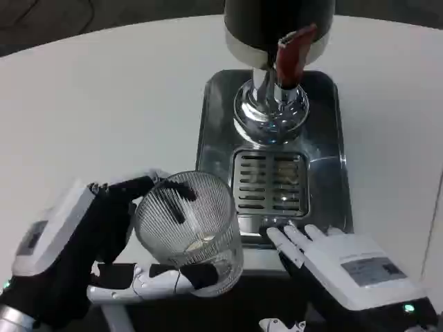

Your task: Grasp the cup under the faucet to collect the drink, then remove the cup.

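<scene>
A clear ribbed glass cup (pixel 188 232) is held by my left hand (pixel 76 256) at the lower left, its fingers wrapped around the cup's sides. The cup is in front of and left of the dispenser's drip grille (pixel 270 181), not under the faucet. The faucet has a red lever (pixel 292 52) and a chrome spout (pixel 271 111) on a black drink dispenser (pixel 277 21). My right hand (pixel 346 266) hovers near the front edge of the steel base (pixel 325 138), fingers extended, holding nothing.
The dispenser stands on a round white table (pixel 104 104), with bare surface to the left. The table's front edge lies just below my hands, with dark floor beyond.
</scene>
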Controlling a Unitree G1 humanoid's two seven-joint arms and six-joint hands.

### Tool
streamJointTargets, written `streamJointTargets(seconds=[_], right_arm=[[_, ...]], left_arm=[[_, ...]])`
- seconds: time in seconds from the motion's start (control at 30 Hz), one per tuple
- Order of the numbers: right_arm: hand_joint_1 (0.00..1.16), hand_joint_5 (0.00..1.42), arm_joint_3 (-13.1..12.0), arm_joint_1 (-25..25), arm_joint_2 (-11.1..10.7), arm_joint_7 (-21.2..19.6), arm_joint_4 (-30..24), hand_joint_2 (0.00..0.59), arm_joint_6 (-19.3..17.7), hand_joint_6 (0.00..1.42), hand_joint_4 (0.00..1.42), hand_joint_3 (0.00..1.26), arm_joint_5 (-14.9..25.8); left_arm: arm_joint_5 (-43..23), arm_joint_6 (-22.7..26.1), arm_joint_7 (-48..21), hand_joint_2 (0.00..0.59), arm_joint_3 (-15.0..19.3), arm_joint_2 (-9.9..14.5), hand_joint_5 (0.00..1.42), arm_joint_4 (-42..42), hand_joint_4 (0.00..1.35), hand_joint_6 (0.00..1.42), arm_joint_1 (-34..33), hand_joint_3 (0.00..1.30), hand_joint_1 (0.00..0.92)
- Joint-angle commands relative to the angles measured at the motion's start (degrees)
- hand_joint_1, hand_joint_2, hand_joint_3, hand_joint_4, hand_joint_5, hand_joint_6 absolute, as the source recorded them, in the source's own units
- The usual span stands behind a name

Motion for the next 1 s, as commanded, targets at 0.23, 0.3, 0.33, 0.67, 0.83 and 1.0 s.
streamJointTargets(seconds=[0.23, 0.3, 0.33, 0.67, 0.83, 1.0], right_arm=[[0.19, 0.00, -0.6, 1.0, 0.6, 1.3, -1.3, 0.400, -0.8, 0.00, 0.00, 0.00, -0.4], [0.19, 0.00, -0.6, 1.1, 0.6, 1.4, -1.3, 0.400, -0.9, 0.00, 0.00, 0.00, -0.4], [0.19, 0.00, -0.6, 1.1, 0.7, 1.4, -1.3, 0.400, -0.8, 0.00, 0.00, 0.00, -0.4], [0.19, 0.00, -1.2, 1.2, 1.1, 1.2, -1.5, 0.400, -0.6, 0.00, 0.00, 0.00, -0.5], [0.19, 0.00, -1.7, 1.3, 1.7, 1.0, -1.7, 0.400, -0.3, 0.00, 0.00, 0.00, -0.2], [0.19, 0.00, -3.7, 0.8, 2.7, -0.1, -1.8, 0.400, 0.3, 0.00, 0.00, 0.00, 0.9]], left_arm=[[-1.8, -1.0, -0.2, 0.193, 0.5, -0.1, 1.42, -1.3, 1.26, 1.42, 1.0, 1.06, 0.503], [-1.7, -1.0, -0.2, 0.193, 0.4, -0.1, 1.42, -1.4, 1.26, 1.42, 1.0, 1.06, 0.503], [-1.7, -1.0, -0.2, 0.193, 0.4, -0.1, 1.42, -1.4, 1.26, 1.42, 1.0, 1.06, 0.503], [-0.8, -1.0, 0.1, 0.193, 0.0, -0.1, 1.42, -0.6, 1.26, 1.42, 0.1, 1.06, 0.503], [-0.1, -0.9, 0.6, 0.193, -0.6, -0.6, 1.42, 0.3, 1.26, 1.42, -1.3, 1.06, 0.503], [1.3, -0.9, 1.3, 0.193, -1.5, -1.2, 1.42, 2.2, 1.26, 1.42, -3.8, 1.06, 0.503]])
